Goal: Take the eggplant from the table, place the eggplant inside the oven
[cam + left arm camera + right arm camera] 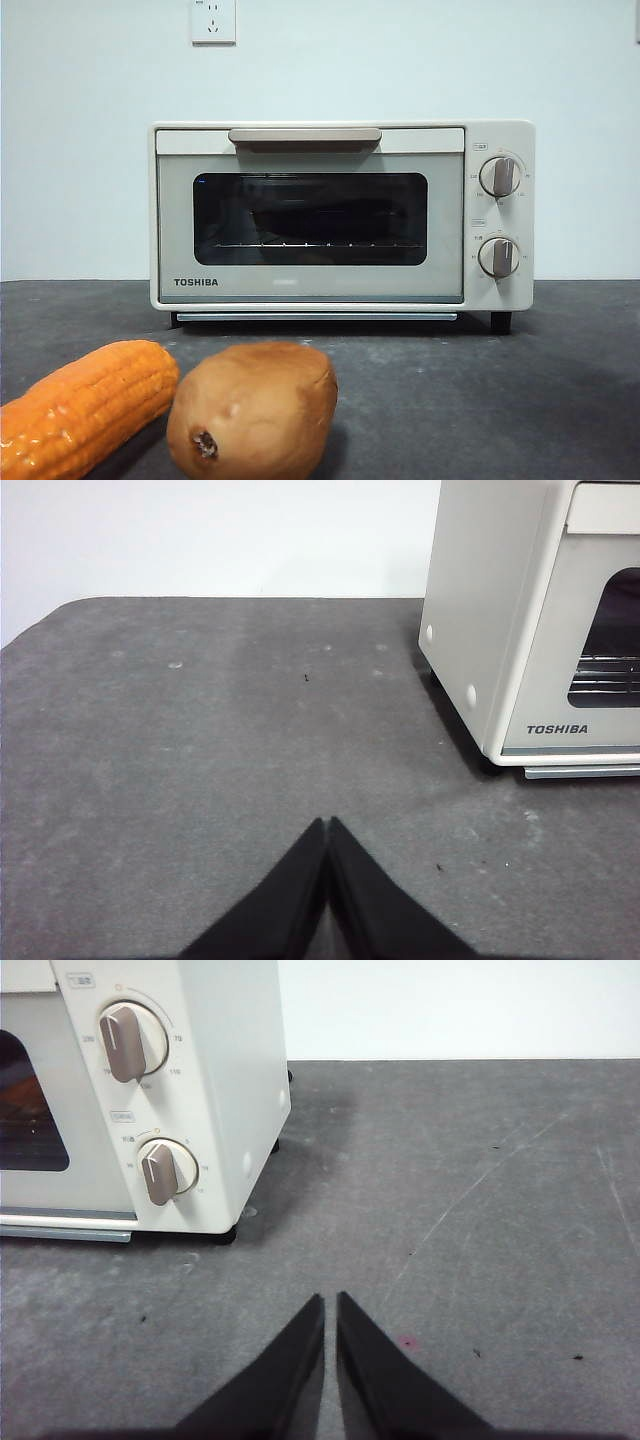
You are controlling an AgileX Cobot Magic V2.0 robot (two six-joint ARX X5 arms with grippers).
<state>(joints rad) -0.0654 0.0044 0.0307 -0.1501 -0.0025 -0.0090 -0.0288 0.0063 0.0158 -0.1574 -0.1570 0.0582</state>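
1 oven (340,215), 1 corn cob (85,405), 1 potato (252,410)

My left gripper (328,825) hung over bare table (200,740), jaws pressed together, holding nothing. Toshiba oven (500,620) stood off to one side, door closed, wire rack (610,675) visible through the glass.

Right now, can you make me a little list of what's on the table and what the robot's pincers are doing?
oven: door closed, standing on the table
eggplant: dark shape behind the glass, seemingly on the rack
corn: lying in front of the oven
potato: beside the corn, touching it
left pincer: shut, holding nothing
right pincer: almost shut, holding nothing
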